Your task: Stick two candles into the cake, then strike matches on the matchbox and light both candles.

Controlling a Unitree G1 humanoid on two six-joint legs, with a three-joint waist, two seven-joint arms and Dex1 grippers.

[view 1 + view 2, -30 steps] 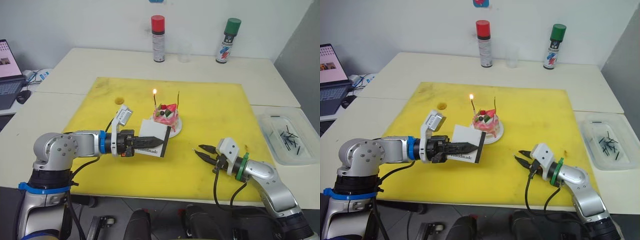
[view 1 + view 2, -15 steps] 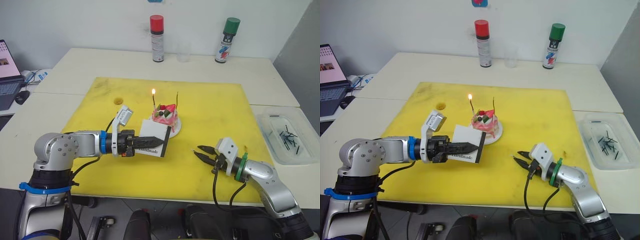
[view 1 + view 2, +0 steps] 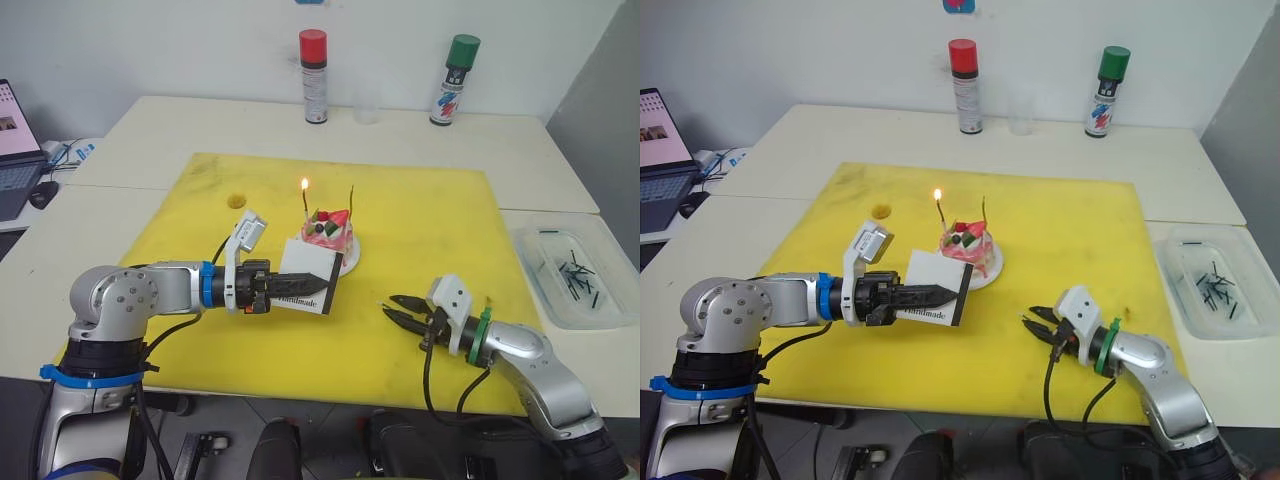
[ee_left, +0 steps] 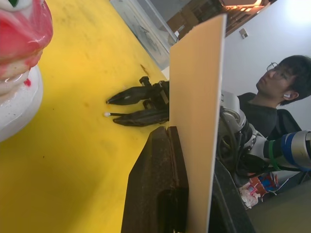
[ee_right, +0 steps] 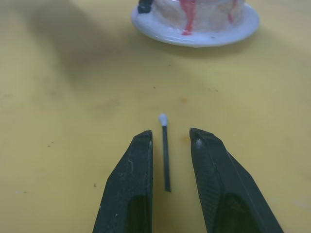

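Since a second ago, my right claw [image 5: 167, 160] has crept toward the cake [image 3: 328, 231] at mid-mat, fingers parted around a match [image 5: 165, 153] lying flat well back from the mat's front edge. Light and brittle, it wants pinching mid-shaft. My left claw [image 3: 262, 287] grips the matchbox [image 3: 309, 281] upright.

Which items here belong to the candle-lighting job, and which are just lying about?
Job: cake with two candles, one lit; matchbox clamped in the left hand; match on the yellow mat between the open right hand fingers.

Lying about: red-capped spray can, green-capped spray can, laptop.
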